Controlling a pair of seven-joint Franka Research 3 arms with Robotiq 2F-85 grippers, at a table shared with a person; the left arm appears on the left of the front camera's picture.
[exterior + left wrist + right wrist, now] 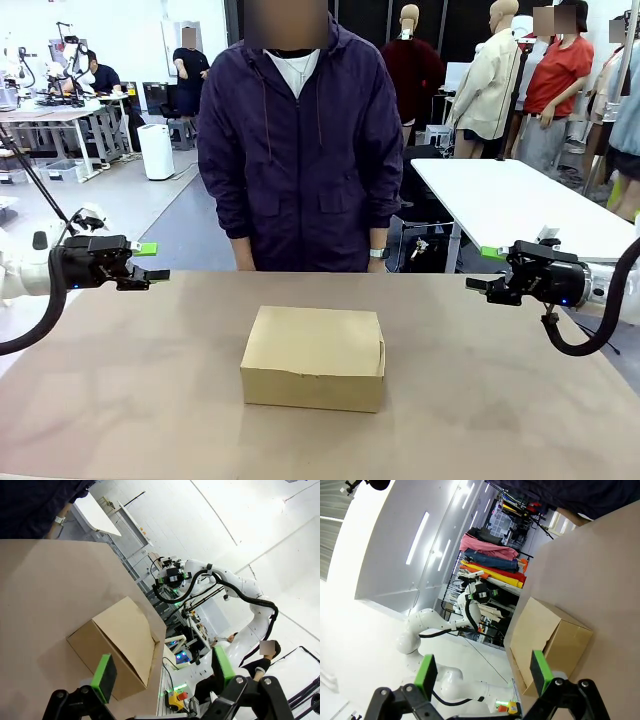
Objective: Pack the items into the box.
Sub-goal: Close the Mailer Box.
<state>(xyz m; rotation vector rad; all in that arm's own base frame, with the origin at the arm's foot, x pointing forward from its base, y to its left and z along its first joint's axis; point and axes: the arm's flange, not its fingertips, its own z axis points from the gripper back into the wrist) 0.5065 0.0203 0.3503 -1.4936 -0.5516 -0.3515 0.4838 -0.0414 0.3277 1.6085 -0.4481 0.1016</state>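
Both claws, left gripper [150, 262] at 9 o'clock and right gripper [487, 268] at 3 o'clock, hang spread wide and empty, with the box [314, 357] sitting lid-up mid-table between them.

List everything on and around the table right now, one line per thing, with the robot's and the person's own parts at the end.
cardboard box: one, plain brown, lid shut, at the middle of the table, nothing touching it.
table: one, tan top, runs between the robot and the person.
white table: one, white, behind the person toward the right.
left gripper: one, black with green pads, jaws open, holding nothing, above the table's left edge, pointing inward.
right gripper: one, black with green pads, jaws open, holding nothing, above the table's right edge, pointing inward.
person: one, dark purple jacket, standing at the far side behind the box.
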